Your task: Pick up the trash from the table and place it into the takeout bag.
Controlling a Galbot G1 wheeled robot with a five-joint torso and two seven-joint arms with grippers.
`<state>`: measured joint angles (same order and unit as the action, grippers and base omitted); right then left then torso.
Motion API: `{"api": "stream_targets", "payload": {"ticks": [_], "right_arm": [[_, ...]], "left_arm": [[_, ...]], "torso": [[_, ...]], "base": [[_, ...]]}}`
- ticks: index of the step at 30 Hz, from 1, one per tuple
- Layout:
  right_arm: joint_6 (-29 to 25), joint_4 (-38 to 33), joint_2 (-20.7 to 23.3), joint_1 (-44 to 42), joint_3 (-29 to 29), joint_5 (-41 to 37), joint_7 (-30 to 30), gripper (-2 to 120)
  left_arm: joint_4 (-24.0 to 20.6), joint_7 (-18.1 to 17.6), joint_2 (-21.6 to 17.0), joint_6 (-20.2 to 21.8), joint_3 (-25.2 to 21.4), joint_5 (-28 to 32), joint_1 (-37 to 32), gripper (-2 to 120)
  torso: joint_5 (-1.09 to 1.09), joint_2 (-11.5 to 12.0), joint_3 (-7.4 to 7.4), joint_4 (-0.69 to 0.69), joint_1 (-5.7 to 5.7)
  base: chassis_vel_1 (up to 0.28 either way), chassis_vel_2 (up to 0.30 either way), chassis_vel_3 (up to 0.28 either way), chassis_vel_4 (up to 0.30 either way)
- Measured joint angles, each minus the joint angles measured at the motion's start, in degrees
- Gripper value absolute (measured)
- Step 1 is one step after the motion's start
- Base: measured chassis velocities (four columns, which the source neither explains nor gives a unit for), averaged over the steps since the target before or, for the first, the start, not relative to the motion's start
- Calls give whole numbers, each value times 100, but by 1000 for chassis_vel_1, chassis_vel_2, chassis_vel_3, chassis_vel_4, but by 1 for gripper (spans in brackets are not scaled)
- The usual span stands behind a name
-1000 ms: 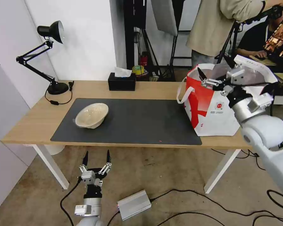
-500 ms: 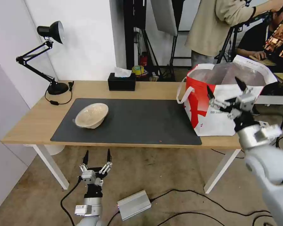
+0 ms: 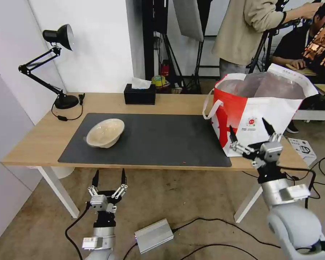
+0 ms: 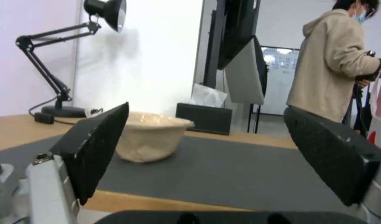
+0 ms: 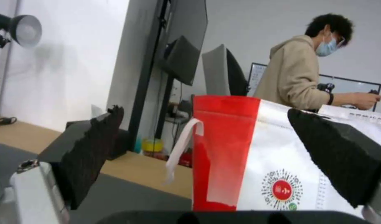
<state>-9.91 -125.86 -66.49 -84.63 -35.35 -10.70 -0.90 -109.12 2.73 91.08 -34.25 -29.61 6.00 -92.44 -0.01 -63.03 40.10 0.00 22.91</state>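
Note that the right gripper (image 3: 249,135), wide open and empty, has dropped from the takeout bag (image 3: 256,119) mouth to a point still well above the table, so only the shallow beige bowl (image 3: 105,132) remains on the table (image 3: 32,144) for the open, empty left gripper (image 3: 109,177) in front of the edge.

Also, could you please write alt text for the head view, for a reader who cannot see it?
A beige bowl sits on the grey mat of a wooden table, with a red-and-white bag standing open at the right end. Both grippers hang in front of the table with jaws open: the left gripper just above table height, the right gripper before the bag.
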Motion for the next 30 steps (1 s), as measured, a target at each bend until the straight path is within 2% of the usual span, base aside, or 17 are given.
{"api": "stream_targets", "payload": {"ticks": [16,30], "right_arm": [[-438,54,-410,-701,-11,528,193,100],[-884,271,-782,-1017,78,861,382,100]], "left_arm": [[-362,-1,-47,-100,-133,-13,-297,100],[-466,-9,-58,-125,-167,-12,-393,100]], "torso": [[0,1,0,0,1],[1,1,1,0,1]], "base": [[0,0,0,0],[0,0,0,0]]}}
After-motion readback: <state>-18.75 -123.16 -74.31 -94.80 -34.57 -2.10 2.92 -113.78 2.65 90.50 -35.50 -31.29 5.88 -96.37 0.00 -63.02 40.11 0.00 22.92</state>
